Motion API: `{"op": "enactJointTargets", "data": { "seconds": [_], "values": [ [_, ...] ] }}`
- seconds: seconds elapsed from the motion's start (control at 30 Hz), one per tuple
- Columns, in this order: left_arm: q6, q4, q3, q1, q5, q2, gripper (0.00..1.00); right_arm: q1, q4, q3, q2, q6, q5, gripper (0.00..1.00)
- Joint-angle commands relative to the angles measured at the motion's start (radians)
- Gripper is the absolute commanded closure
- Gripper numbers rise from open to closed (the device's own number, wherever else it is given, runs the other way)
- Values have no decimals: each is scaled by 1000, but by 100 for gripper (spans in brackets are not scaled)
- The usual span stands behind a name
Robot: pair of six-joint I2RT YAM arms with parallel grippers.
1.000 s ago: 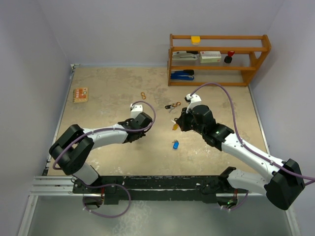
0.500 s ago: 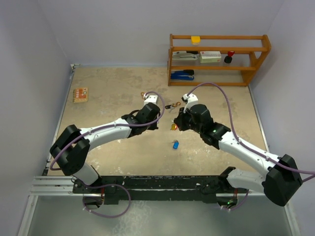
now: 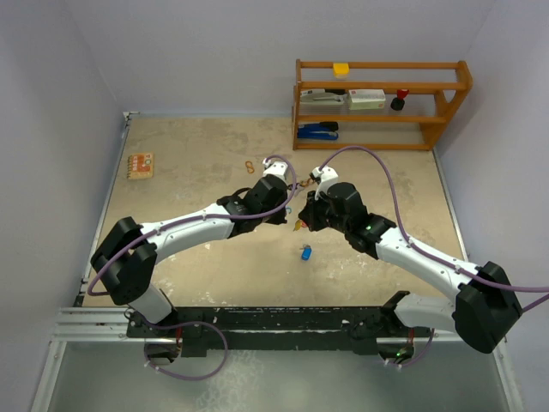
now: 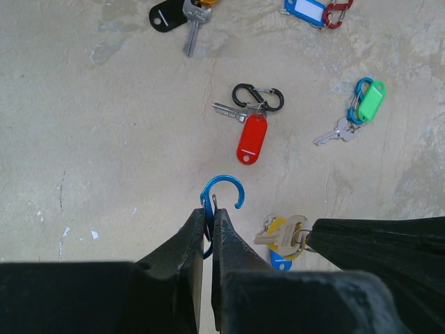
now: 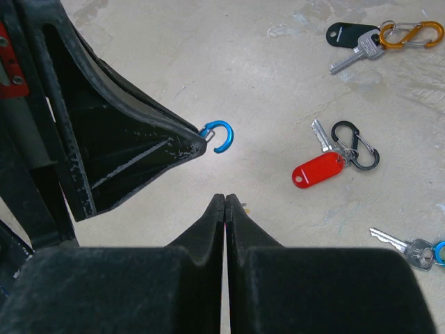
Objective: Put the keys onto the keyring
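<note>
My left gripper [image 4: 211, 212] is shut on a blue hook-shaped keyring [image 4: 224, 192], whose open hook sticks out past the fingertips. Just to its right, my right gripper [image 5: 226, 198] is shut on a key with a yellow head [image 4: 281, 233], which hangs from its black finger [image 4: 375, 240]. In the top view both grippers meet at the table's middle, left gripper [image 3: 286, 209] and right gripper [image 3: 302, 220]. From the right wrist, the keyring [image 5: 220, 135] sits just beyond and left of my shut tips. Loose keys lie beyond: red [image 4: 252, 137], green [image 4: 370, 99], black [image 4: 169, 14].
A blue-tagged key [image 3: 305, 252] lies on the table below the grippers. Black [image 5: 355, 144] and orange [image 5: 410, 33] clips hang on the loose keys. A wooden shelf [image 3: 382, 103] stands at the back right, a small notebook [image 3: 140, 165] at the far left.
My left arm has swung right with the blue keyring, up to the right gripper. The right gripper has edged slightly left with the yellow key.
</note>
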Motion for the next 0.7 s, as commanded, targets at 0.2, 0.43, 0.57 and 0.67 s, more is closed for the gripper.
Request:
{"op": "enactJointTargets", "data": {
  "seconds": [0.2, 0.43, 0.57, 0.67],
  "values": [
    [32, 5, 77, -36, 29, 29, 100, 6, 40, 12, 2, -25, -18, 100],
    [35, -2, 97, -54, 22, 32, 100, 6, 33, 18, 7, -30, -12, 100],
    [37, -8, 104, -60, 21, 36, 100, 6, 33, 19, 10, -31, -9, 100],
    [37, -9, 104, -65, 20, 38, 100, 6, 26, 21, 12, -33, 0, 100]
  ]
}}
